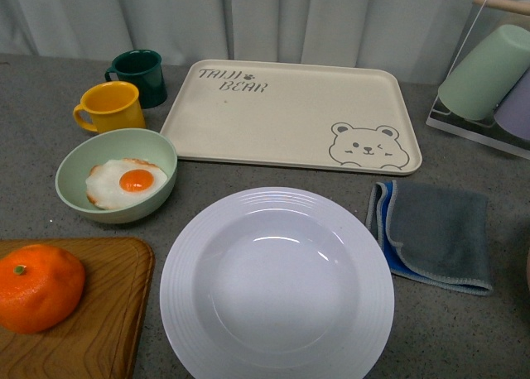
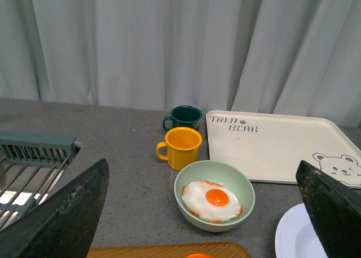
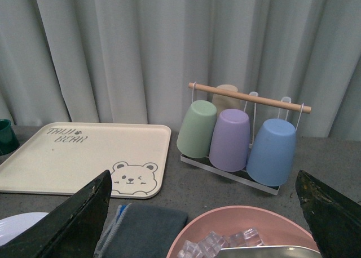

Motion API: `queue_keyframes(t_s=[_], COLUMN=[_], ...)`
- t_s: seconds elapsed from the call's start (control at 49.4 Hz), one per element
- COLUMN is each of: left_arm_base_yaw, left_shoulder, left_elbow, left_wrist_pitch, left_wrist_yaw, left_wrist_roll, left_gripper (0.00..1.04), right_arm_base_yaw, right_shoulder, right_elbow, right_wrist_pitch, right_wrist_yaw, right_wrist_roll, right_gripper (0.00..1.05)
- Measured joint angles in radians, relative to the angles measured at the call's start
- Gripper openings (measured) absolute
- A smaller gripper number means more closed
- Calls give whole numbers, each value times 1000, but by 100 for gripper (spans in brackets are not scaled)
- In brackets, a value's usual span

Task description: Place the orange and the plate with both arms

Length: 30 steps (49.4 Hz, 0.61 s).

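Observation:
The orange (image 1: 37, 286) lies on a wooden board (image 1: 108, 321) at the front left. The empty white plate (image 1: 364, 263) sits on the counter at the front centre, right of the board. Neither arm shows in the front view. My left gripper (image 2: 202, 173) is open and empty, held above the counter, with the green bowl between its fingers in the view. A sliver of the orange (image 2: 198, 256) and the plate's rim (image 2: 293, 235) show at that view's edge. My right gripper (image 3: 203, 176) is open and empty, over the right side; the plate's edge (image 3: 20, 224) barely shows.
A pale green bowl (image 1: 79, 160) holds a fried egg. A yellow mug (image 1: 109, 106), a dark green mug (image 1: 139, 77) and the cream bear tray (image 1: 290, 118) stand behind. A grey cloth (image 1: 435, 234), a cup rack (image 3: 240, 137) and a pink bowl of ice (image 3: 237, 224) are on the right.

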Motion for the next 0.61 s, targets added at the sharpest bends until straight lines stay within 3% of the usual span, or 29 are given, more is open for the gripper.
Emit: queue_keyframes(t_s=[0.607], left_arm_base_yaw=[0], left_shoulder=[0], left_elbow=[0], left_wrist_pitch=[0], left_wrist_yaw=[0], left_wrist_roll=[0], left_gripper=[98], right_arm_base_yaw=[0], right_shoulder=[0], right_elbow=[0], right_wrist_pitch=[0], right_wrist_yaw=[0], right_wrist_roll=[0], right_gripper=[95])
